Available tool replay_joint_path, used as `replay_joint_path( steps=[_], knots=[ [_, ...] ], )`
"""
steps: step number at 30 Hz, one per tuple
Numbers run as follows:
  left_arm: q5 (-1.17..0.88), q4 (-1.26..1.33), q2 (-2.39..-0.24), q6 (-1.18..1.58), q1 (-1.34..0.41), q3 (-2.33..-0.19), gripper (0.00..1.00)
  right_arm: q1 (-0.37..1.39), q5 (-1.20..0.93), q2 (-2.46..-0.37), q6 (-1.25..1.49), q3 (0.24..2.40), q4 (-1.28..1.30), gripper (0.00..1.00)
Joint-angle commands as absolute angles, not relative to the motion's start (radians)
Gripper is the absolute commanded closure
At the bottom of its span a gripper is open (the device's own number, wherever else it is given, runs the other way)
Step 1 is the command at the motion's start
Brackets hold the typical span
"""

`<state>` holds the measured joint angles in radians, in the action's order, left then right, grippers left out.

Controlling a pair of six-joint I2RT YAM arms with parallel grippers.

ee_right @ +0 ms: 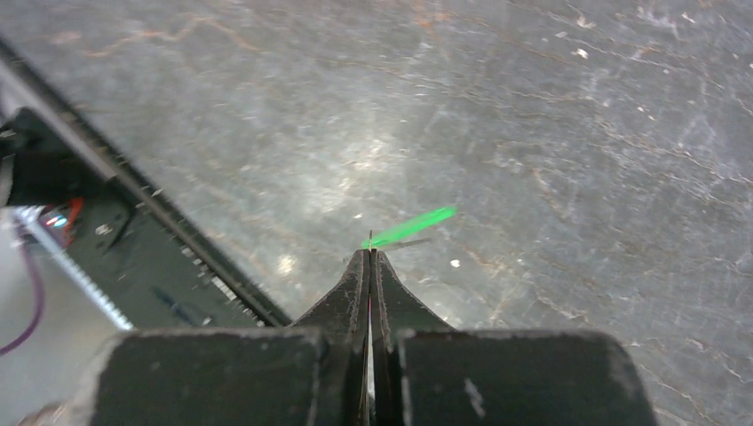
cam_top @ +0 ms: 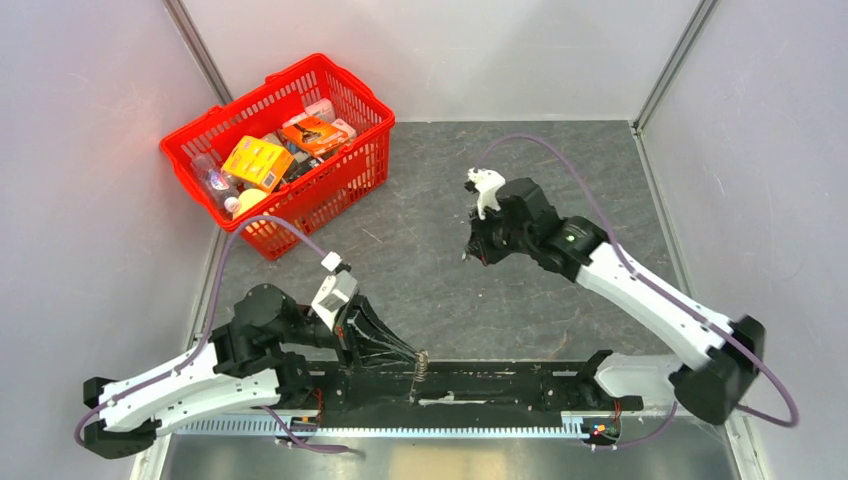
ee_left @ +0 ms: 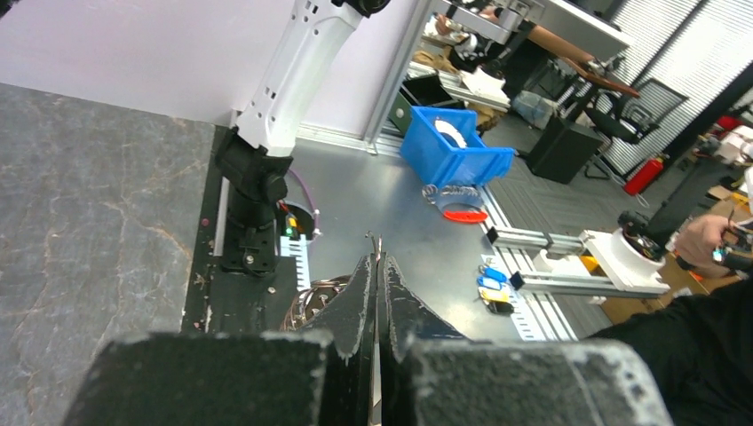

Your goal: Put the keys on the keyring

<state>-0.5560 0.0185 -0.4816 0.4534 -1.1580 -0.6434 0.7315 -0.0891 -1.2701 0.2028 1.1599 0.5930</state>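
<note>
Grey tabletop (cam_top: 430,200), key (ee_right: 413,226) in right gripper (ee_right: 370,253), red basket's (cam_top: 320,195) labels (cam_top: 257,162) too small

White arms (cam_top: 650,295), black fingers (ee_right: 342,306), purple cables (cam_top: 525,136)

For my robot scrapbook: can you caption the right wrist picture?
Right gripper pinches a green key over the grey table.

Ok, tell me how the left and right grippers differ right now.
The left gripper sits by the black base rail; the right gripper is out over the grey mat. The left pinches the dark keyring; the right pinches the green-headed key. Both are shut.
</note>
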Motion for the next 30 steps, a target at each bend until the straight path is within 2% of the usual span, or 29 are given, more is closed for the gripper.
replay_joint_path(
  steps=[1,8,17,30],
  knots=[
    [-0.649,0.049,-0.535,0.45,-1.161,-0.717,0.98,0.74,-0.263,-1.132,0.177,1.162,0.675,1.0],
    [-0.767,0.127,-0.595,0.519,-1.161,-0.739,0.98,0.745,-0.439,-0.996,0.124,1.209,0.767,1.0],
    [-0.952,0.35,-0.675,0.663,-1.162,-0.727,0.98,0.752,-0.672,-0.936,0.027,1.298,0.849,1.0],
    [-1.015,0.489,-0.798,0.7,-1.161,-0.75,0.98,0.797,-0.87,-0.928,0.04,1.356,0.794,1.0]
  ],
)
